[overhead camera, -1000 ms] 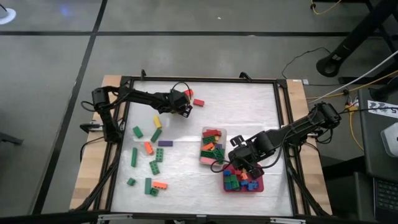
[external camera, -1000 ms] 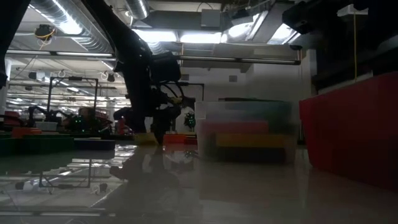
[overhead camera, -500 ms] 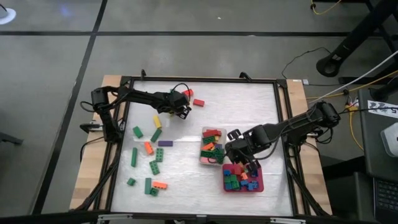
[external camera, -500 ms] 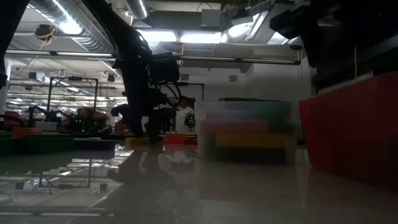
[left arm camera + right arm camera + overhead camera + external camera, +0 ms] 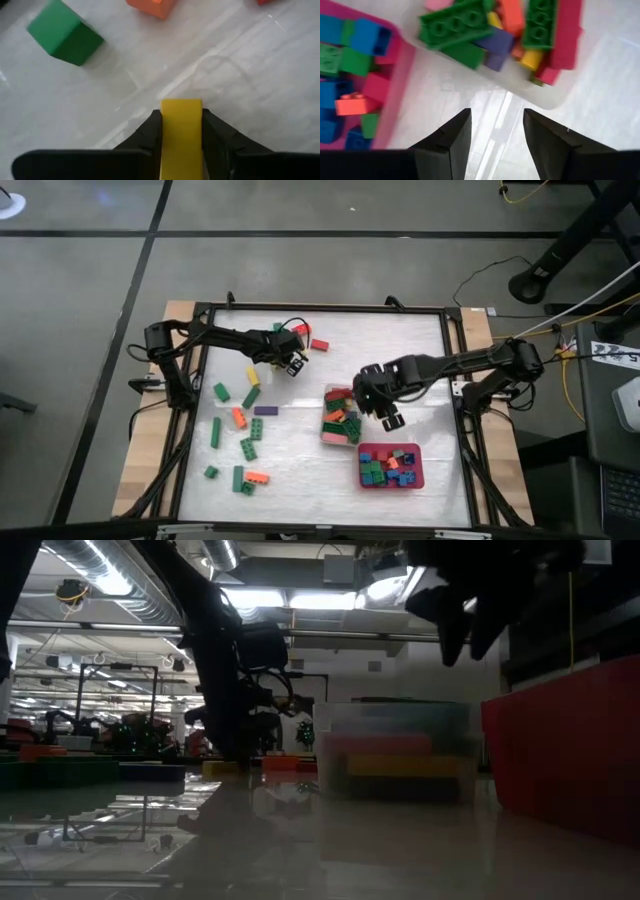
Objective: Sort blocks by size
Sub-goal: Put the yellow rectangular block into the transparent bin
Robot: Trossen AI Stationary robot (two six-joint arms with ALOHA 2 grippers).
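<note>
Right claw (image 5: 388, 414) had lifted off the red tray (image 5: 417, 476) and hung over the clear tub's (image 5: 329, 439) edge, fingers spread, empty. Farther across the worktop (image 5: 400, 340), left claw (image 5: 291, 365) had clamped a yellow block (image 5: 181, 131); other blocks (image 5: 238, 448) lay scattered nearby.

Clear tub (image 5: 340, 416) mid-counter (image 5: 400, 350); red tray (image 5: 391, 468) just near-right of it. Cables (image 5: 560, 330) on floor (image 5: 80, 280), right.

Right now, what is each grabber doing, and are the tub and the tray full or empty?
left gripper: shut on a yellow block.
right gripper: open, empty, above the table between both containers.
clear tub: holds long blocks.
red tray: holds short blocks.
</note>
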